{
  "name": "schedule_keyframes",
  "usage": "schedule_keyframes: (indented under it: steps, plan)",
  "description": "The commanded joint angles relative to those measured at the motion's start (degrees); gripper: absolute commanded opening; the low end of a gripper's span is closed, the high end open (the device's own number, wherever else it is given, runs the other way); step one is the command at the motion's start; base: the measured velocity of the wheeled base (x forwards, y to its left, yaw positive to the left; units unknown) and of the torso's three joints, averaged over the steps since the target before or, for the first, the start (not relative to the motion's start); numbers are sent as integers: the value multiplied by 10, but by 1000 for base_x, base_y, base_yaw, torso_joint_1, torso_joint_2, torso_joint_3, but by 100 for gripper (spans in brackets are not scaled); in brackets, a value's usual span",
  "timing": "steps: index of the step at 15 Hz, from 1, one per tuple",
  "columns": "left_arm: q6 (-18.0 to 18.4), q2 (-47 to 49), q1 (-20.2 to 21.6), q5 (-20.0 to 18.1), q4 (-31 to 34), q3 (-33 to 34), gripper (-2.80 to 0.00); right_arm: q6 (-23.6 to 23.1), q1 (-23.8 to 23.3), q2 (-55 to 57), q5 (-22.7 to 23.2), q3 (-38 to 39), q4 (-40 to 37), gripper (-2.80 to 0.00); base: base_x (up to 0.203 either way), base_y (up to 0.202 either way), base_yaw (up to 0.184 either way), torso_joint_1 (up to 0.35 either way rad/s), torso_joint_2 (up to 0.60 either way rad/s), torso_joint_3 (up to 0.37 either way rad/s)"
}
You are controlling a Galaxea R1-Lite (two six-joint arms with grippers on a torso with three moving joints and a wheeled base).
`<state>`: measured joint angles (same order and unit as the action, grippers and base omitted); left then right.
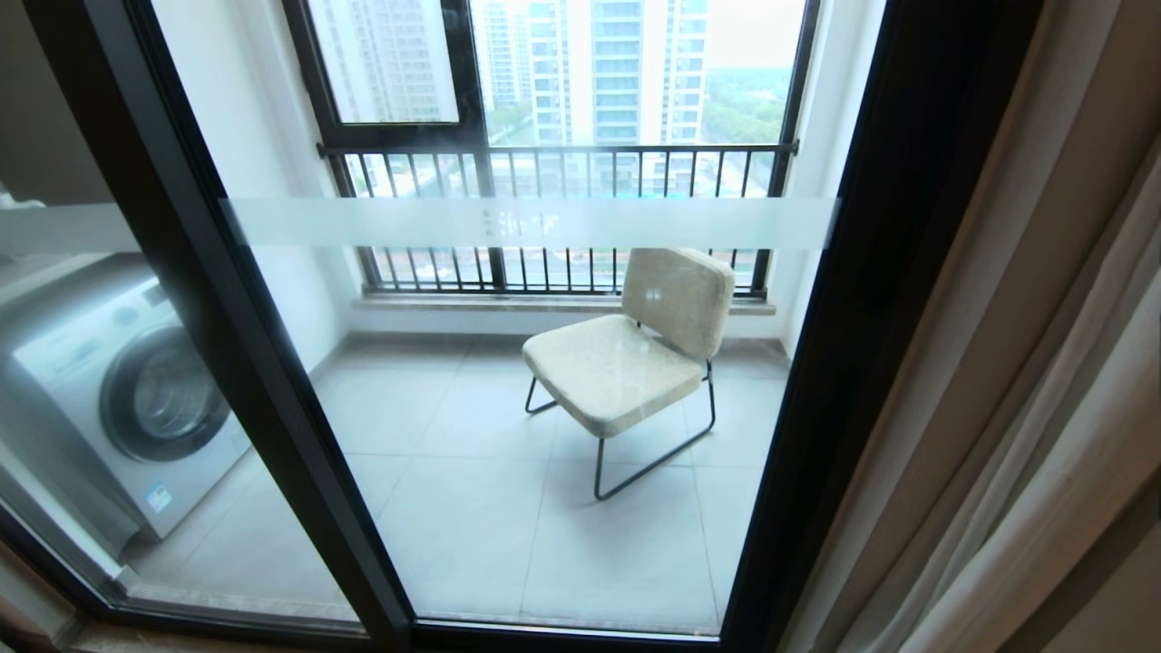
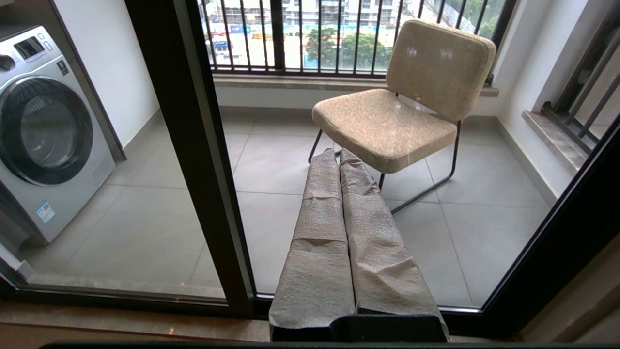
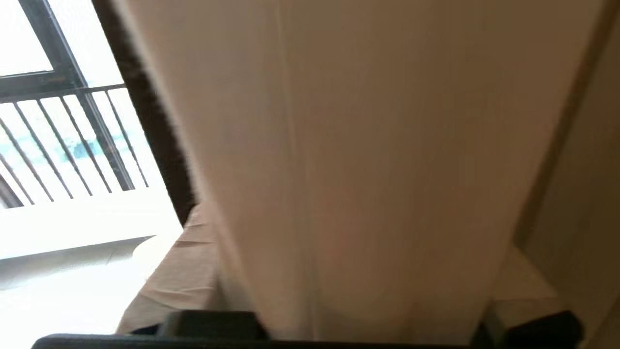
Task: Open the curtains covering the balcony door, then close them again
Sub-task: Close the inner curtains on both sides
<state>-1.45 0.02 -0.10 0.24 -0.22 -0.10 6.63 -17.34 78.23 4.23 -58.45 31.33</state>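
the curtains hang bunched at the right side of the head view, cream folds with a paler sheer layer among them, drawn clear of the balcony door. through its glass show a padded chair, a washing machine on the left and the window railing behind. neither arm shows here.

in the left wrist view the left end effector points at the door glass with its two cloth-wrapped fingers pressed together, closed on nothing, well away from any fabric; it looks parked.

in the right wrist view a broad fold of the curtain fills most of the picture and runs down between the right end effector's wrapped fingers, one on each side of the cloth. the jaws stand partly apart around the fold; whether they already pinch it i cannot tell.

the cloth looks soft, light and limp, likely to slide through a loose pinch and to trail rather than push. i judge the best hold is a gathered bunch at the hemmed leading edge, clamped firmly, then drawn sideways across the door.
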Motion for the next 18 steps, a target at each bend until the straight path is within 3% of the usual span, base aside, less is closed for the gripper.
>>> schedule_keyframes:
  steps: [1, 4, 13, 18]
  plan:
    - [0, 0, 0, 0, 0, 0, -280, 0, 0, 1, 3, 0, 2, -280, 0, 0, 0, 0, 0, 0]
    - [0, 0, 0, 0, 0, 0, -280, -7, 9, -1, 3, 2, 2, -280, 0, 0, 0, 0, 0, 0]
    - [0, 0, 0, 0, 0, 0, -280, -23, 97, -32, 0, 32, 30, -280, 0, 0, 0, 0, 0, 0]
    - [0, 0, 0, 0, 0, 0, -280, -22, 98, -35, 0, 32, 30, -280, 0, 0, 0, 0, 0, 0]
